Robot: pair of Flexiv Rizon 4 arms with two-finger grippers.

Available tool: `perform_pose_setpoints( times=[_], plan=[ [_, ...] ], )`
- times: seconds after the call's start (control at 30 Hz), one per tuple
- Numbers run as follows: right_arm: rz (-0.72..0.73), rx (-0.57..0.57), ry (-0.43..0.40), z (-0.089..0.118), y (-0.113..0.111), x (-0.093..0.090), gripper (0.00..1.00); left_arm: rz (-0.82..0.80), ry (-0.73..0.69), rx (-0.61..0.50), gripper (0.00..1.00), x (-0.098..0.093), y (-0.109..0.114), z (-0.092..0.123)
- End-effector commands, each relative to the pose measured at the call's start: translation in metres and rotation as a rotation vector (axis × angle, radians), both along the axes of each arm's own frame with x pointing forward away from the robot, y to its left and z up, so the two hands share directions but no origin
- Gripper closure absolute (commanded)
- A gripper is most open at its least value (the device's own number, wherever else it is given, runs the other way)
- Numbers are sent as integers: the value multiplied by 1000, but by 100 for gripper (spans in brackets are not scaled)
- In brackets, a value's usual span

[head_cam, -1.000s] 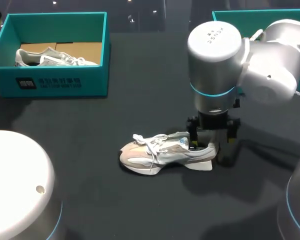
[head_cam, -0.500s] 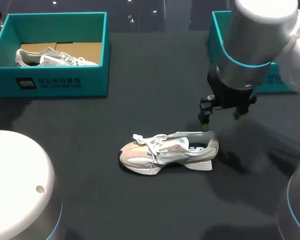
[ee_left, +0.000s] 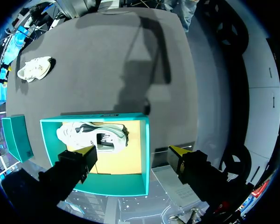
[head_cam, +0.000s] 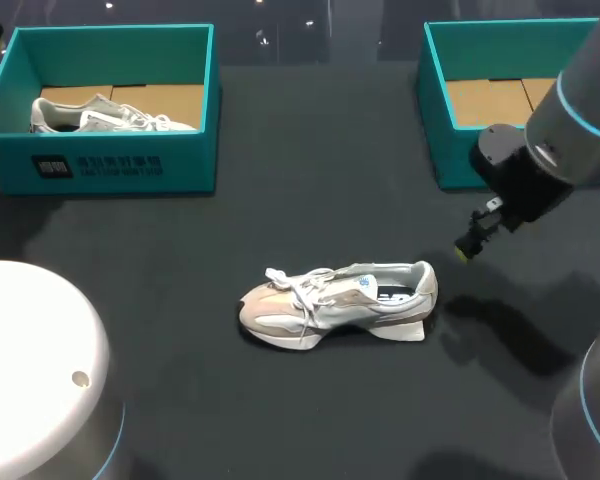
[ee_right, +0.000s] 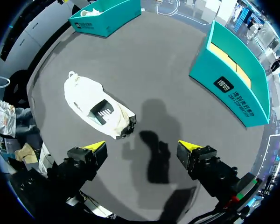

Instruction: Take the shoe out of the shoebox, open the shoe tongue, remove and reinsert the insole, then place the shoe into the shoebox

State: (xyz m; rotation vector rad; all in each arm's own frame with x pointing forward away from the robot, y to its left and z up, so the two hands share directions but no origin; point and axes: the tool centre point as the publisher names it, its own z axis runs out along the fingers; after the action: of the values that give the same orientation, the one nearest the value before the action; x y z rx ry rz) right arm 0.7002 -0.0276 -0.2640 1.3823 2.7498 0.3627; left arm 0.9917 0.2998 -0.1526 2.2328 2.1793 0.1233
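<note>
Shoe (head_cam: 337,298) sat upright on the open bench (head_cam: 280,200), my right tool (ee_right: 142,148) hung near its heel, fingers apart and empty, so I judged a shallow regrasp could slip off the collar and drop it short of the right shoebox (head_cam: 435,130).

Surface (head_cam: 280,200): dark grey, matt, fine-grained like felt. Shoe (head_cam: 335,300): pale cloth mesh, suede-looking panels, woven laces, smooth foam-like sole. Left shoebox (head_cam: 110,160) and right shoebox (head_cam: 455,150): matt teal card, raw brown cardboard floors. Right arm (head_cam: 580,110): smooth satin grey casing. Left arm (head_cam: 30,370): white shell, slight sheen.
</note>
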Motion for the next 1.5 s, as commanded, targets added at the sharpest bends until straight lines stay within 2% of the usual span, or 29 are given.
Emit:
perform_pose_setpoints(
  times=[0.03,0.1,0.27,0.33,0.8,0.87,1.03,1.5],
  plan=[
    [385,533,-194,-4,-36,-21,0,-1,-3,1,0,-2,0,1],
    [430,574,-248,-5,-43,-24,0,-1,-3,1,0,-2,0,1],
    [466,580,-271,-19,-49,-25,0,-1,-3,1,0,-2,0,1],
    [482,596,-312,-24,-51,-25,0,-1,-3,1,0,-2,0,1],
    [480,590,-316,-26,-52,-26,0,-1,-3,1,0,-2,0,1],
    [496,575,-349,-35,-58,-25,0,-1,-3,1,0,-2,0,1],
    [548,644,-425,-56,-72,-23,0,-1,-3,1,0,-2,0,1],
    [602,708,-479,-92,-79,-13,0,-1,-3,1,0,-2,0,1]
  ],
)
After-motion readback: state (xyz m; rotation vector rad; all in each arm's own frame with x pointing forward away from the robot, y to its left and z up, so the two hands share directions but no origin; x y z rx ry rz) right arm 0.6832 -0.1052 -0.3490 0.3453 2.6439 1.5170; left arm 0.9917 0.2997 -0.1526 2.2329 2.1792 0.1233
